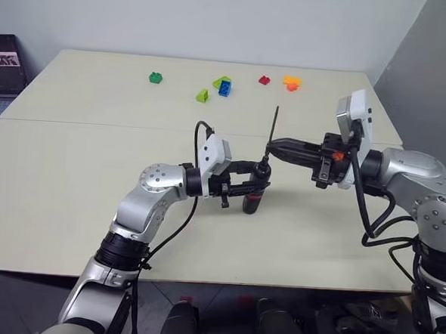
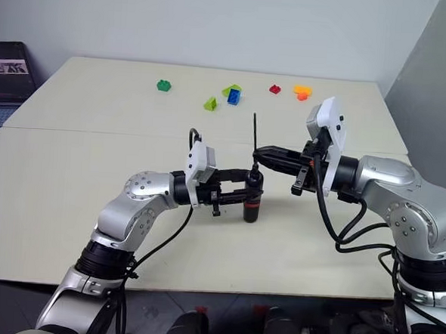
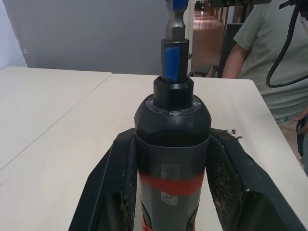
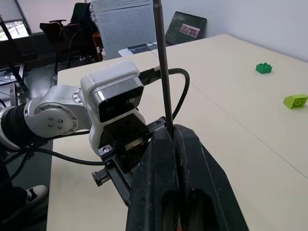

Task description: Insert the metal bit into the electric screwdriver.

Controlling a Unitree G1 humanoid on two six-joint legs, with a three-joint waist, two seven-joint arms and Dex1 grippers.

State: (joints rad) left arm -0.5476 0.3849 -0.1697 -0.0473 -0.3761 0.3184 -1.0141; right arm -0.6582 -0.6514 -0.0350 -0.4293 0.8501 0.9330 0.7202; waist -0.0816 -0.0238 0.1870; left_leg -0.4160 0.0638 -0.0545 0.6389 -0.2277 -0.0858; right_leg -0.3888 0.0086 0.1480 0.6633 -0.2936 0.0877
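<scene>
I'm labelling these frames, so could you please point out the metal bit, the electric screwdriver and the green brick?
metal bit (image 1: pixel 275 125), left eye view, on the upright shaft above the right tool.
electric screwdriver (image 3: pixel 172 122), left wrist view, on the dark body below the nose.
green brick (image 1: pixel 156 77), left eye view, on its top.

1. I see the electric screwdriver (image 3: pixel 172 144) as smooth, satin dark plastic with a red band.
2. The metal bit (image 4: pixel 162 67) looks like thin, dull grey metal.
3. The left tool's fingers (image 3: pixel 108 192) look matt black, gritty inside.
4. The worktop (image 1: pixel 79 173) looks matt, smooth and cream.
</scene>
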